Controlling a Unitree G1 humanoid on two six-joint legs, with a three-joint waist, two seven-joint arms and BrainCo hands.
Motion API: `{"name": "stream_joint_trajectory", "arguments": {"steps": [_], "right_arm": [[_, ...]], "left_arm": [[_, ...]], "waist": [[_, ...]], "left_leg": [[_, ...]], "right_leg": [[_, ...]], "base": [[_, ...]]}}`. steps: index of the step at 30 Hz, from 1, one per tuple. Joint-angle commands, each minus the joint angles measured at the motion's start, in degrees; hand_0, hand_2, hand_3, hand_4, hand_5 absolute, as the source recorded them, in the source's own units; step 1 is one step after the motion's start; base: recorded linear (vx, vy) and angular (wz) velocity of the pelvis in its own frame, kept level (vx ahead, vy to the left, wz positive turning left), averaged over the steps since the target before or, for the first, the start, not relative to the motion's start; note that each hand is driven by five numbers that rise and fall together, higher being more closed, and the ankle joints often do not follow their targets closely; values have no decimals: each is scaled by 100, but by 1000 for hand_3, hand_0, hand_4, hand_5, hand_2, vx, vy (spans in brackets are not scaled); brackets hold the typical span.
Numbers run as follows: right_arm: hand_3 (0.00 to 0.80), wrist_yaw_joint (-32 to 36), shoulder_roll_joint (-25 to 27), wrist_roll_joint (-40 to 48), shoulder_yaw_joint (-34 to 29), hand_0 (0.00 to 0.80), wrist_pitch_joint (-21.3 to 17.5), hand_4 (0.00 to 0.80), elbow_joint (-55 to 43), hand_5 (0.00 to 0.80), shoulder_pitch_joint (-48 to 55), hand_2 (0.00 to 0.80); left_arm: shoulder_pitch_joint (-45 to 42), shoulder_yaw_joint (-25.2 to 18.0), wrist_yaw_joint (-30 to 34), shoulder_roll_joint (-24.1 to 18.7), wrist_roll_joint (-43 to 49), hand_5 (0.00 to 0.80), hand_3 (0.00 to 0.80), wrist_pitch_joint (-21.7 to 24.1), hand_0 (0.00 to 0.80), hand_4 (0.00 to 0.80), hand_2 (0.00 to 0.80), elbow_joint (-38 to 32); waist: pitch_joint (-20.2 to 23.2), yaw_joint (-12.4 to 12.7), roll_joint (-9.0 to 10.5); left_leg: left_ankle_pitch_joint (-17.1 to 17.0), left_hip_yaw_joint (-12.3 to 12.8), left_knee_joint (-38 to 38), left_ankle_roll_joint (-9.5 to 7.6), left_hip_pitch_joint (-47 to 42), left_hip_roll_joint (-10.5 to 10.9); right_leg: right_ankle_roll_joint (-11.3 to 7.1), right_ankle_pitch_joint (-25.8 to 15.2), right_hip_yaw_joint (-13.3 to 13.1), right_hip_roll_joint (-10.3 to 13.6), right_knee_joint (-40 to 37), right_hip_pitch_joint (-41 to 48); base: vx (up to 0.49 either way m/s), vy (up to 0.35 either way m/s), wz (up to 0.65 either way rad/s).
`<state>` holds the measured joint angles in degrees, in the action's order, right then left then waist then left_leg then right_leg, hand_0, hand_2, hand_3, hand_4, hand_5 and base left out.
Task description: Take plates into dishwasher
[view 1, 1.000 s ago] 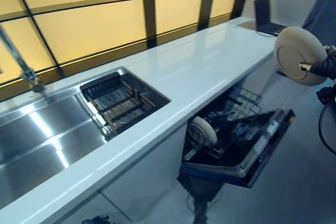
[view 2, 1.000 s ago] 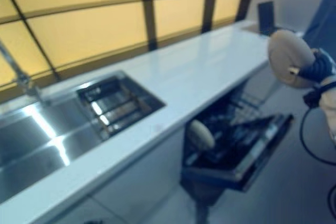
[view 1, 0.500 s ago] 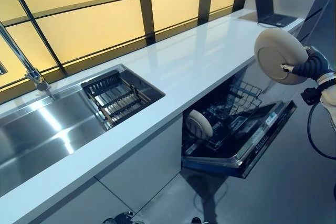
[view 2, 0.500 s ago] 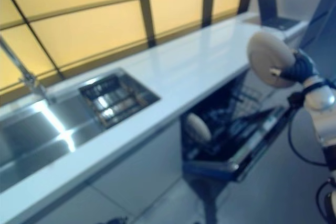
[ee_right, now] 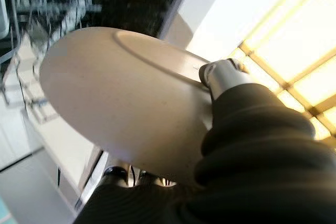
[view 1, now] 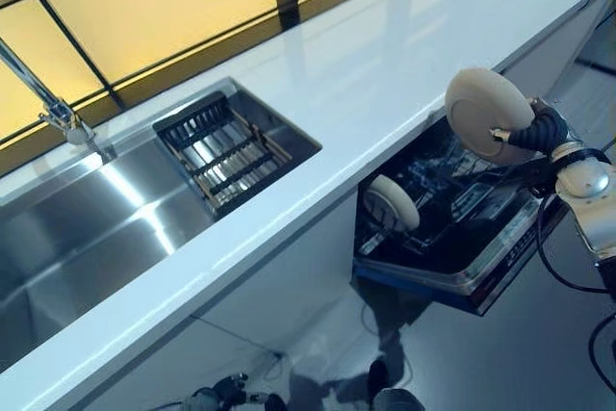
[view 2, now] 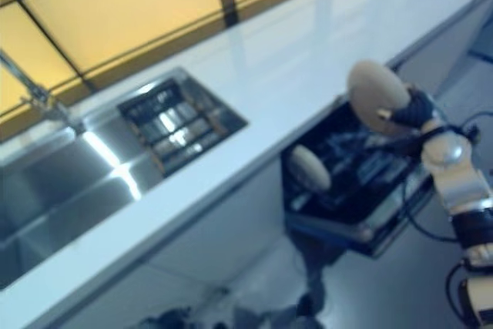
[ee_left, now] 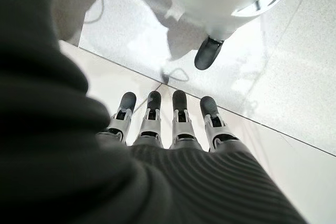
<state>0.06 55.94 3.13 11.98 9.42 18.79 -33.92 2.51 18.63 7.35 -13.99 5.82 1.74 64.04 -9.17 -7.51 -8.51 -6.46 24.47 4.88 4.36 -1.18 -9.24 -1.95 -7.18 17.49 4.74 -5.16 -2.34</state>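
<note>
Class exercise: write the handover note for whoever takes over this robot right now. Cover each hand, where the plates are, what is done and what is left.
Right hand: shut on a beige plate, held on edge above the open dishwasher.
Left hand: empty, fingers straight, pointing at the floor.
Done: one plate already stands in the dishwasher rack.
Left: lower the held plate into a free rack slot and release. No other plates show on the counter or in the sink.

Silver-grey arms, dark ribbed wrist covers — silver fingers (ee_left: 181,121), dark-tipped
</note>
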Motion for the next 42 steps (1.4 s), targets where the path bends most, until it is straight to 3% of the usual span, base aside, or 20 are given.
{"name": "stream_joint_trajectory", "arguments": {"steps": [1, 14, 21, 29, 42], "right_arm": [[800, -131, -429, -195, 77, 800, -42, 800, 326, 800, -902, 800], [800, -128, -478, -537, 319, 800, 223, 800, 1256, 800, -1177, 800], [800, -168, -202, -1188, 336, 800, 114, 800, 1570, 800, -1078, 800], [800, -177, 357, -1925, 561, 800, -57, 800, 1469, 800, -1175, 800], [800, 55, 796, -2142, 747, 800, -88, 800, 1528, 800, -1527, 800]], "left_arm": [[240, 181, 63, -547, -115, 0, 0, -68, 0, 0, 0, -201], [468, 435, 195, -503, -445, 0, 0, -100, 0, 0, 0, -496], [415, 458, 268, -558, -427, 0, 0, -58, 0, 0, 0, -617], [409, 459, 327, -676, -437, 0, 0, -89, 0, 0, 0, -810], [424, 440, 371, -808, -350, 0, 0, -112, 0, 0, 0, -976]], "waist": [[-335, 10, 582], [-727, -6, 144], [-828, -9, -17], [-919, 5, -41], [-998, 55, 30]], "left_leg": [[742, 117, 12, -88, 8, 280], [675, -40, 12, -59, 234, 374], [649, -116, 12, -56, 302, 420], [643, -160, 12, -57, 367, 422], [638, -214, 12, -56, 464, 406]], "right_leg": [[-94, 887, -202, -112, 16, 35], [-52, 876, -261, -37, 16, -183], [-46, 900, -221, 14, 18, -189], [-43, 974, -191, 54, 185, -327], [-48, 1008, -206, 53, 325, -508]], "base": [[3, 36, 4], [1, 20, 5], [25, 2, 3], [26, -21, 10], [4, -10, 3]]}}
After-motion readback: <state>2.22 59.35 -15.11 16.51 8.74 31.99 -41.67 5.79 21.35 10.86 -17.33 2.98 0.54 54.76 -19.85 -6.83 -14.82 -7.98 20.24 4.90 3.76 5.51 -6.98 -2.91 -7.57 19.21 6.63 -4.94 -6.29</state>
